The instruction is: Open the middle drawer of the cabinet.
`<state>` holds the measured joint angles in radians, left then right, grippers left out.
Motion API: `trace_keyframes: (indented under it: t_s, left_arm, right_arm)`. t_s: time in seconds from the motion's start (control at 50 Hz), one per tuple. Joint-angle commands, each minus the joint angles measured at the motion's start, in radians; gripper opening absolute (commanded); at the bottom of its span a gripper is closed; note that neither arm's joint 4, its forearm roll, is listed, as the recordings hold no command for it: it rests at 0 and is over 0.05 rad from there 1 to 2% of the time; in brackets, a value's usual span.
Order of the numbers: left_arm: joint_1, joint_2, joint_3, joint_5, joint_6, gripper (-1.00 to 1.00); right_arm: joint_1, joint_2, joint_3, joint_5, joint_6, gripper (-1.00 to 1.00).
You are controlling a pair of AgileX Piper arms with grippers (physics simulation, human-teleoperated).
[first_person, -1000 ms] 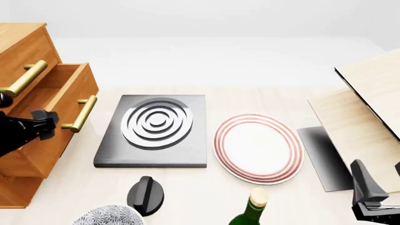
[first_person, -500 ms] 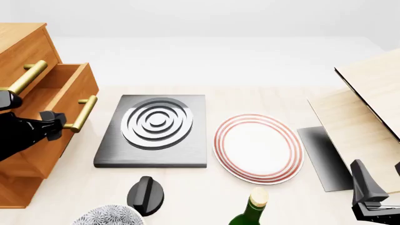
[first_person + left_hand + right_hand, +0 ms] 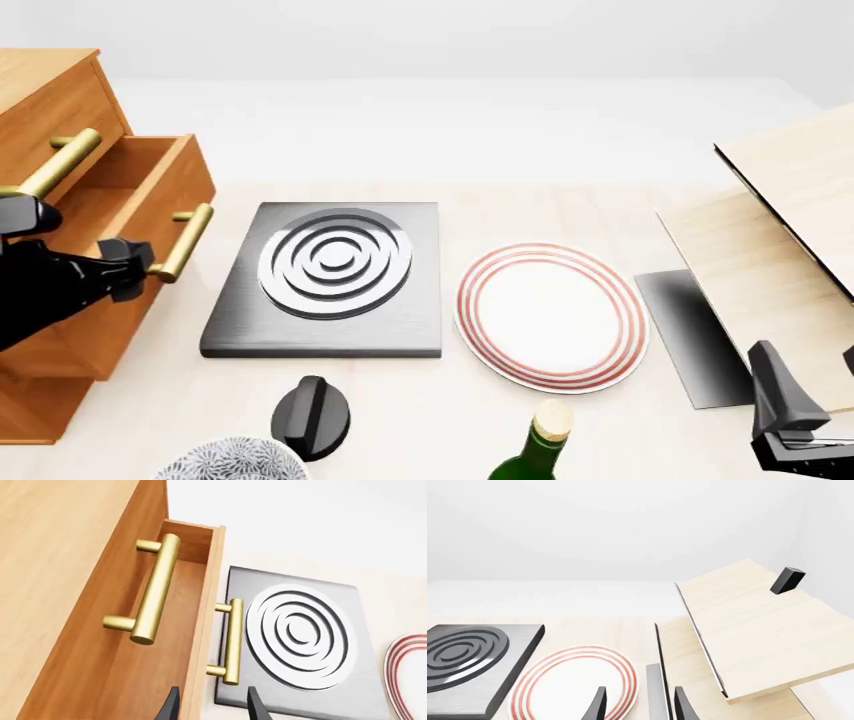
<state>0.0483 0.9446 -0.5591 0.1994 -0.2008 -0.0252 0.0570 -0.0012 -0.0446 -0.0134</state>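
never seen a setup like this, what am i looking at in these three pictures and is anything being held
These are simulator renders of two robot arms at a table, each ending in a claw. The front view looks down from above and behind the arms. The other two come from cameras mounted just behind each claw, looking along its fingers.

The left claw is at the cabinet, beside the brass handle of the middle drawer, which is already pulled partly out. The left wrist view shows its jaws apart, so nothing is gripped. The right claw hangs open and idle at the table's right side.

On the table lie a dark burner plate, a red-ringed plate, a green bottle and pale wooden boards.
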Motion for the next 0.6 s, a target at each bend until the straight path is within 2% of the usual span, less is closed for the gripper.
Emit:
trace_keyframes:
  t_s: [0.02,0.6]
  left_arm:
    - [-0.041,0.017,0.027,-0.001,-0.041,1.0]
    - [-0.11,0.034,0.033,-0.014,-0.071,1.0]
  right_arm:
    - [0.003,-0.018,0.0,0.015,0.003,1.0]
    - [0.003,-0.02,0.0,0.017,0.003,1.0]
